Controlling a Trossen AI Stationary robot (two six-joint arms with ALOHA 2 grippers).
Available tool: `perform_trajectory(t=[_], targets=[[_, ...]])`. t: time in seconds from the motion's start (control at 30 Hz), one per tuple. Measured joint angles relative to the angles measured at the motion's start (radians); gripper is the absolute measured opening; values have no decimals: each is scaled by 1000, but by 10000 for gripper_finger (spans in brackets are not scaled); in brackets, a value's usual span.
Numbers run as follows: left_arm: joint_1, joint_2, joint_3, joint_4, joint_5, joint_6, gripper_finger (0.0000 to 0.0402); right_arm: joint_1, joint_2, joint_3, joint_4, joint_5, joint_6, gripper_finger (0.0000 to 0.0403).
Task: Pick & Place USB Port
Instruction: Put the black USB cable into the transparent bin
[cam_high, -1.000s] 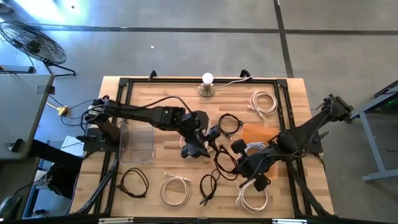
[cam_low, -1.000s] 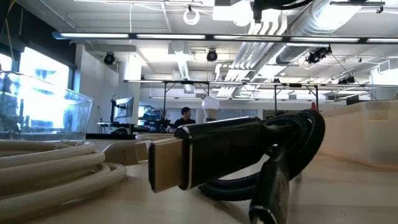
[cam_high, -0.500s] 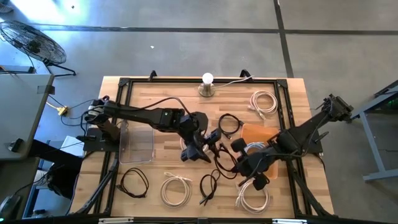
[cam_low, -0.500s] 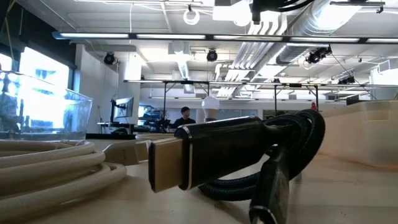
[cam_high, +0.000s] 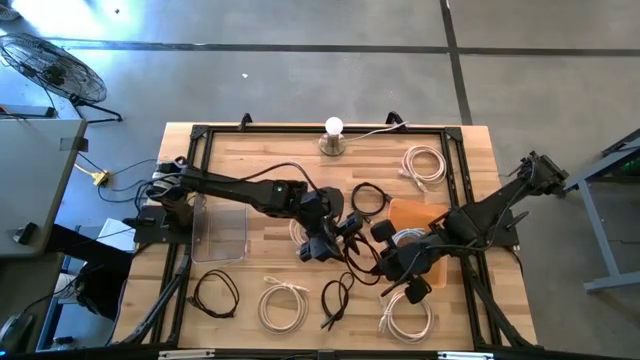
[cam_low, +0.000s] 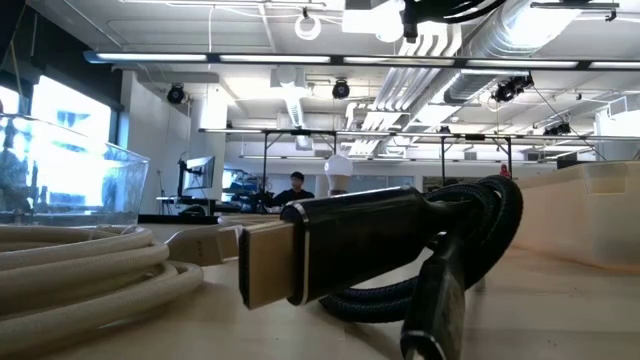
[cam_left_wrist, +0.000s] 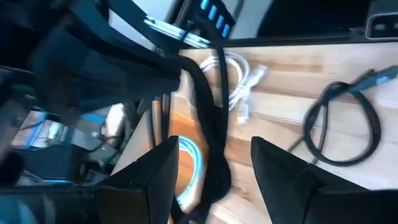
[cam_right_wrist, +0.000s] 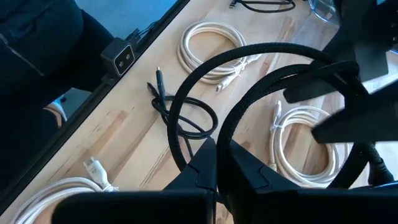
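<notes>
Surface: a wooden slatted top (cam_high: 265, 150) inside a black frame, standing on a grey concrete floor (cam_high: 300, 70).
On the surface: white cable coils (cam_high: 283, 303), thin black cable loops (cam_high: 215, 293), a clear plastic bin (cam_high: 222, 228), an orange plastic bin and a lit bulb on a round base (cam_high: 333, 136).
Room: the low view showed an open hall with ceiling ducts (cam_low: 450, 45), strip lights and a person (cam_low: 296, 186) seated far behind.
Left jaws (cam_high: 322, 243): about half open over the middle of the surface, a thick black braided cable (cam_left_wrist: 214, 155) running between them; contact could not be told.
Right jaws (cam_high: 392, 268): pressed together, close beside the left jaws, with loops of the braided cable arching just ahead of them in the right wrist view.
Task's thing: the braided cable lay between the two sets of jaws; which plug was the USB one could not be told.
Low view only: a large black plug with a metal tip (cam_low: 330, 250) lay close to the lens, beside a white coil.
Right wrist view only: a white cable plug (cam_right_wrist: 93, 167) lay by the surface's edge.
Left wrist view: a light blue cable (cam_left_wrist: 193, 165) lay under the left jaws.
</notes>
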Motion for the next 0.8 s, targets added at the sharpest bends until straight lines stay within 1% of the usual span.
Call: perform_trajectory(t=[0.07,0.17,0.37,0.5,0.63,0.7,0.8], targets=[[0,12,4,24,-28,0,194,0,0,0,-1,0,7,5],[0,17,0,7,-49,-1,182,0,0,0,-3,1,7,5],[0,15,1,5,-49,-12,137,0,0,0,-12,1,8,5],[0,15,1,5,-50,-12,90,0,0,0,-16,7,11,5],[0,15,1,-2,-60,-8,24,0,0,0,-23,7,16,5],[-1,15,1,-2,-62,-21,17,0,0,0,-23,7,16,5],[-1,15,4,-5,-89,-42,25,0,0,0,-23,9,19,5]])
